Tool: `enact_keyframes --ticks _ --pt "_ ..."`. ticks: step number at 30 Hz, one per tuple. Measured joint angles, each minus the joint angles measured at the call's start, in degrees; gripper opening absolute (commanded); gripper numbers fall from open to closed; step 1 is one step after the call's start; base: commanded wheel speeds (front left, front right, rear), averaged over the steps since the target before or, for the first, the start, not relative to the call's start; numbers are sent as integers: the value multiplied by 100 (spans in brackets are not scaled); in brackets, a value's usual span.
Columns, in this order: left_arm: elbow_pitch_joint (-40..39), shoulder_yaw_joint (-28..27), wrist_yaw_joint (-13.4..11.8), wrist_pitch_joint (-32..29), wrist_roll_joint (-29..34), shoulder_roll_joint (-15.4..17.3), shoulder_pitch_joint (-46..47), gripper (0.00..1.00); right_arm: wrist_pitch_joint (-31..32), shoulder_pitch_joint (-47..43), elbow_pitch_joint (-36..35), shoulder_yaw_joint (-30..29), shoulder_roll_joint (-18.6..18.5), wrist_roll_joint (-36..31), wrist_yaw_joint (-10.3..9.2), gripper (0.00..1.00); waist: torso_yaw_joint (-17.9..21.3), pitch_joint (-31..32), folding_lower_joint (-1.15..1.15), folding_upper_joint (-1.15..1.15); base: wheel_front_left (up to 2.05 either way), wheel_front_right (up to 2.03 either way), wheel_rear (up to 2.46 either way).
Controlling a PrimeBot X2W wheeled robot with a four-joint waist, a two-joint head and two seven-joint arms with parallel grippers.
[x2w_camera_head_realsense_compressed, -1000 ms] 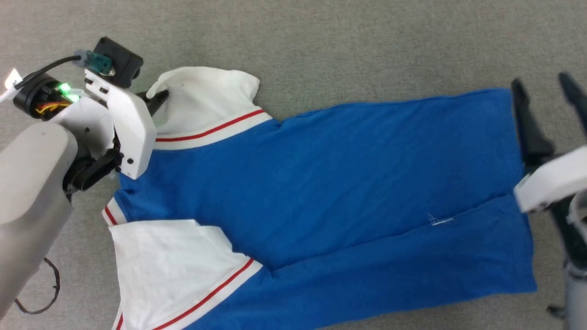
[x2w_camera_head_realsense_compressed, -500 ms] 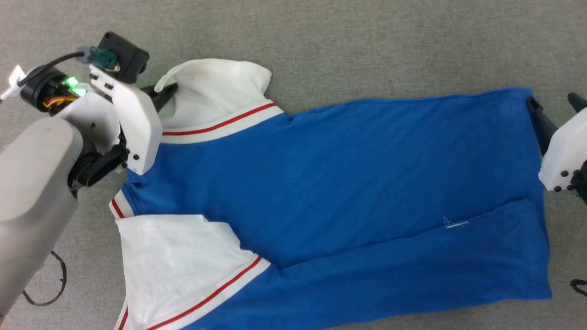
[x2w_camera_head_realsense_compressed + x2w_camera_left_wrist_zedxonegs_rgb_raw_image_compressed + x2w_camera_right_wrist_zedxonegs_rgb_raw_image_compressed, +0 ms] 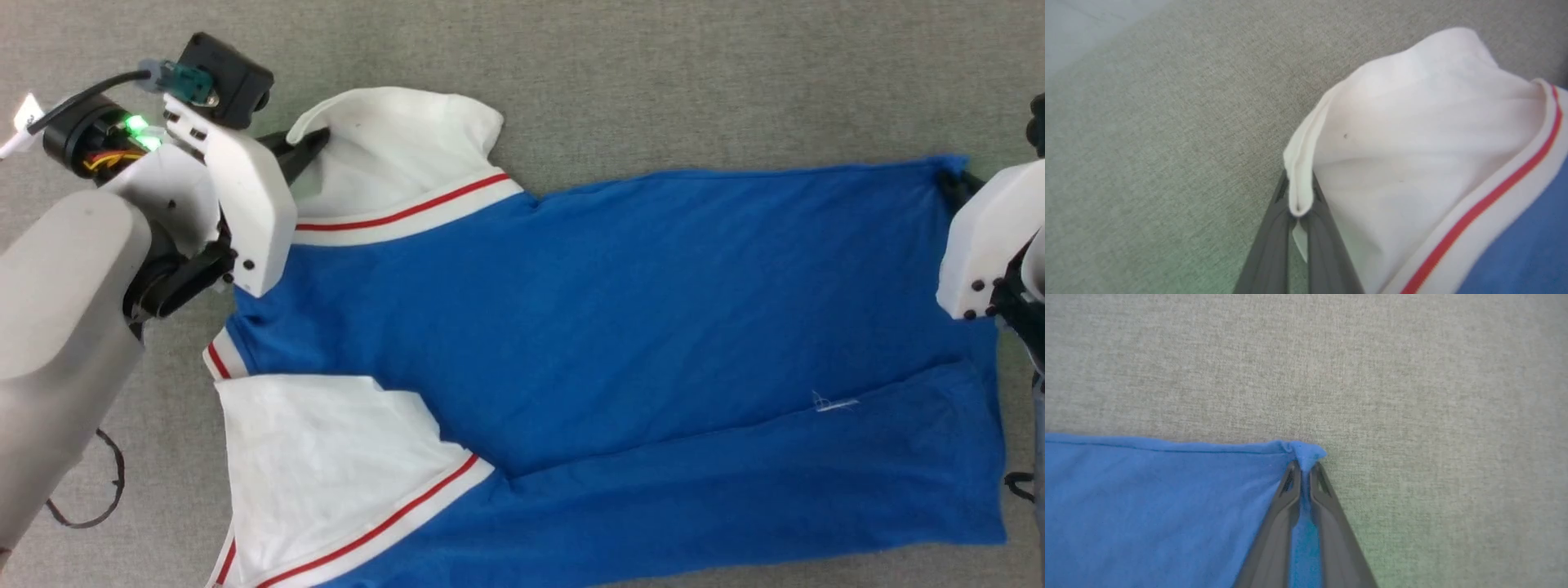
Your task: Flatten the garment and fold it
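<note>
I see the garment (image 3: pixel 620 327) stretched across the middle of the head view, collar end at the left and hem at the right. It's a bright blue T-shirt lying mostly flat, plain blue facing up. One white sleeve (image 3: pixel 400 155) sits at upper left with its outer edge lifted and rolled over. The other white sleeve (image 3: pixel 326 465) lies flat at lower left. Red-and-white stripes (image 3: pixel 408 214) border both. A long diagonal crease (image 3: pixel 735 420) crosses the lower half. The upper right hem corner (image 3: pixel 1306 451) is bunched into a small peak.

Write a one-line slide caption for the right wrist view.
The right gripper, shut, pinches a corner of the bright blue soft T-shirt lying flat on a grey woven surface.
</note>
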State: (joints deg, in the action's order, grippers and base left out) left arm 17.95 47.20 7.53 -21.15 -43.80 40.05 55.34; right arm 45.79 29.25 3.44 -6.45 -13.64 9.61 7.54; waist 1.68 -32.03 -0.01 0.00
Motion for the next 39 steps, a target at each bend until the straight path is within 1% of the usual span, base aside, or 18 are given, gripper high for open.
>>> enact_keyframes --ticks 5,13,16,20,28,34,39 --pt "46 13 1 146 -19 -9 -4 0 -96 25 66 -5 -4 2 0 0 -28 27 1 0 0 0 0" --pt "142 -166 -36 842 -172 48 -296 0 -476 -54 82 -12 -44 38 0 0 -35 242 2 0 0 0 0" --pt "7 -287 -67 1098 -264 134 -460 0 -635 -196 45 -51 -48 130 0 0 -43 377 2 0 0 0 0" --pt "-352 -428 -179 1385 -374 281 -764 0 -875 -403 -74 -116 -43 274 0 0 -56 590 2 0 0 0 0" --pt "-1397 -634 -595 1735 -642 745 -1678 0 -1230 -998 -419 -156 -80 604 0 0 -89 1064 0 0 0 0 0" --pt "-2169 -758 -1047 1998 -962 981 -2574 0 -1427 -1577 -554 -245 -77 776 0 0 -104 1415 0 0 0 0 0" --pt "-2664 -805 -1402 2208 -1245 1207 -3405 0 -1532 -2090 -667 -337 7 964 0 0 -109 1714 0 0 0 0 0"
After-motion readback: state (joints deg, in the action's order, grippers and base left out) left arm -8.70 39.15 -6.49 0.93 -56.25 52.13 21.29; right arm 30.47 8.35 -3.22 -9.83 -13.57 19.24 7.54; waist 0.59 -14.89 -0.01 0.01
